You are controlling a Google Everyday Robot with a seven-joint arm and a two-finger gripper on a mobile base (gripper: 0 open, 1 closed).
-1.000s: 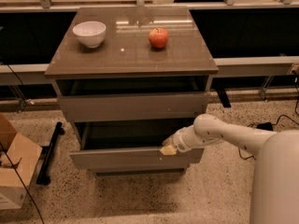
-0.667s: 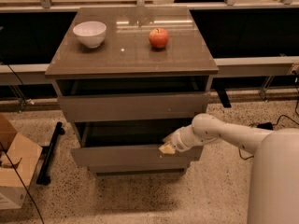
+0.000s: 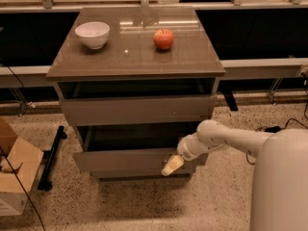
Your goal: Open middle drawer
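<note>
The middle drawer [image 3: 125,160] is a flat grey-brown front. It stands pulled out from the cabinet, with a dark gap into its box showing above it. My gripper [image 3: 172,166] has cream tips and sits against the right part of that front, near its lower edge. My white arm [image 3: 226,139] reaches in from the right. The upper drawer front [image 3: 137,110] sits above, further back. Only a thin strip of the lowest drawer front [image 3: 139,176] shows under the middle one.
A white bowl [image 3: 92,34] and a red apple [image 3: 163,39] stand on the cabinet top [image 3: 134,57]. A cardboard box [image 3: 12,177] and a black bar [image 3: 52,157] lie on the speckled floor at the left. My white base [image 3: 281,182] fills the right.
My gripper has dropped a little lower on the middle drawer front. The drawer stands about as far out as before.
</note>
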